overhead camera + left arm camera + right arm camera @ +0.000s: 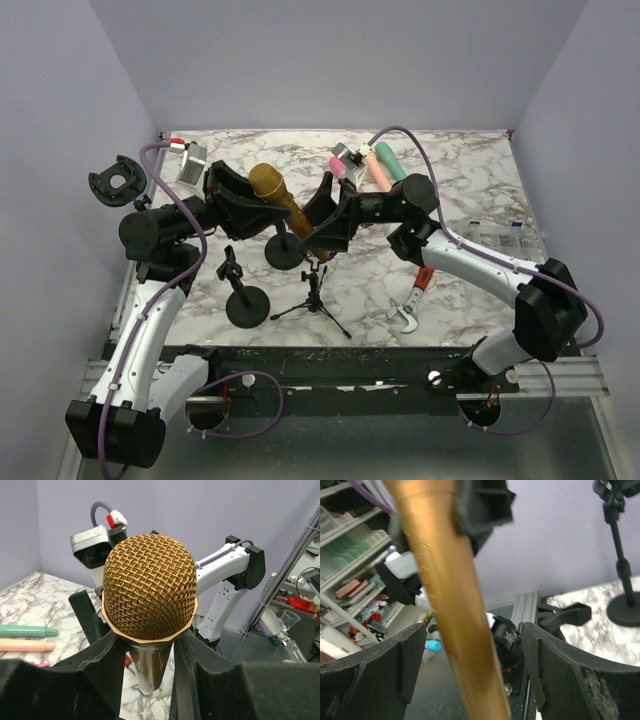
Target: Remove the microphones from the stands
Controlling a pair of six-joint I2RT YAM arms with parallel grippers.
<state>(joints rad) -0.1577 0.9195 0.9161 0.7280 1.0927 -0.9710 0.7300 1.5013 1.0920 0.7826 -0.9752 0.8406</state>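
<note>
Left gripper (pixel 149 647) is clenched on the microphone (pixel 272 190), its black fingers (pixel 105 672) pressed to both sides of the gold shaft just under the mesh head. The right gripper (pixel 472 630) is released: its fingers (pixel 560 670) flank the lower shaft with a gap on each side. The microphone slants above the tripod stand (pixel 315 298), head raised and leaning away toward the left arm, tail end down near the stand's top. The right gripper hides whether it sits in the clip. One round-base stand (pixel 284 250) is just behind the tripod stand, another (pixel 246 305) to its left, and a red-handled wrench (pixel 410 305) to its right.
</note>
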